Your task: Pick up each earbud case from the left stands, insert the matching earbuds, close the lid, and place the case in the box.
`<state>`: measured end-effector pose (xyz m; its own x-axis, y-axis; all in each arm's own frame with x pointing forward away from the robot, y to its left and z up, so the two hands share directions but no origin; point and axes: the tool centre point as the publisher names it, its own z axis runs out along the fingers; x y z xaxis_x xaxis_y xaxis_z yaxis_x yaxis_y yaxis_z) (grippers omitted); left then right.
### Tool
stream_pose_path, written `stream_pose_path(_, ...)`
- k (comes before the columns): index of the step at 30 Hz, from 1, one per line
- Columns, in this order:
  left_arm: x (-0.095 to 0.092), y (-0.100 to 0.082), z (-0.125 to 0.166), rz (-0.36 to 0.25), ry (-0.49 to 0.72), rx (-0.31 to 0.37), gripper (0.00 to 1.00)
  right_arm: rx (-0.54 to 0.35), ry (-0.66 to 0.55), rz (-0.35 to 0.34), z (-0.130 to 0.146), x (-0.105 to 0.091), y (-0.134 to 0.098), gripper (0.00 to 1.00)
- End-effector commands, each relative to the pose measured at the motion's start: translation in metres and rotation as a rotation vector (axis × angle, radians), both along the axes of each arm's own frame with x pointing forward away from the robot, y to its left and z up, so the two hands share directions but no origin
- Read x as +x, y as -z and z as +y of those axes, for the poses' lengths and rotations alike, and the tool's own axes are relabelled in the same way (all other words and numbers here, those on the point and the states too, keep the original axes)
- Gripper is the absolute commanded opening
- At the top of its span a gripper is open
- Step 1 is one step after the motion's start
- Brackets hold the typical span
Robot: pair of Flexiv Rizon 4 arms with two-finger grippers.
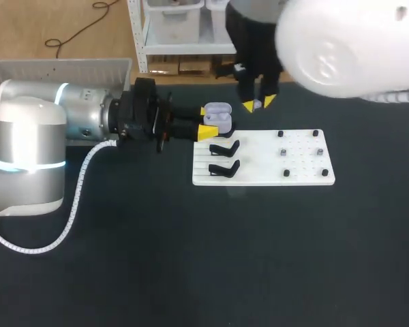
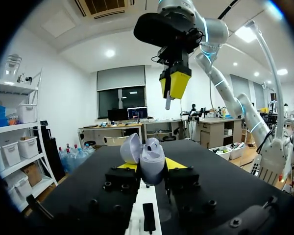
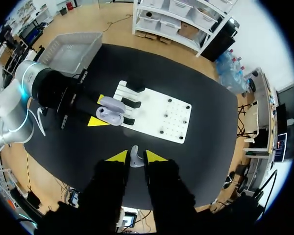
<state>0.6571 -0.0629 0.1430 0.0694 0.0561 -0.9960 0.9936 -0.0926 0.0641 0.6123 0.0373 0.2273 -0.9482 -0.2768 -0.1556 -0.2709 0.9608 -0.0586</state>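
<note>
Earbud case (image 1: 217, 117), lavender, lid swung open, grasped from two sides by left gripper (image 1: 206, 122) and held at the left end of white board (image 1: 273, 160), just beside two black stands (image 1: 225, 148). Right gripper (image 1: 259, 103) pinched on a pale earbud (image 3: 134, 156), stem below the yellow tips, hanging above the open case and apart from it. Pale box (image 1: 61, 68) at the table's far left corner, well apart from the case.

Left hand (image 1: 206, 121), right hand (image 1: 258, 103), both clenched
</note>
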Motion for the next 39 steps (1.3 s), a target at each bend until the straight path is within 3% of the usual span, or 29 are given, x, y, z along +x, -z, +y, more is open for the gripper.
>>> stream_pose_path(1, -0.001, 0.0, 0.0, -0.002, -0.004, 0.0, 0.0, -0.012, 0.002, 0.02, 0.005, 0.006, -0.001, 0.0)
stream_pose_path(11, -0.001, 0.0, 0.0, -0.002, -0.004, 0.0, 0.0, -0.012, 0.002, 0.02, 0.005, 0.006, -0.001, 0.0)
stream_pose_path(15, -0.001, 0.0, 0.0, -0.002, -0.004, 0.0, 0.0, -0.021, -0.084, 0.018, 0.019, 0.011, -0.003, 0.0)
stream_pose_path(23, -0.001, 0.0, 0.0, -0.002, -0.004, 0.0, 0.0, 0.052, -0.269, 0.057, 0.037, 0.016, -0.001, 0.0)
stream_pose_path(33, -0.001, 0.0, 0.0, -0.002, -0.004, 0.0, 0.0, 0.056, -0.321, 0.126, 0.048, 0.019, 0.01, 0.0)
stream_pose_path(39, -0.001, 0.0, 0.0, -0.002, -0.004, 0.0, 0.0, 0.062, -0.333, 0.129, 0.055, 0.017, 0.017, 0.0)
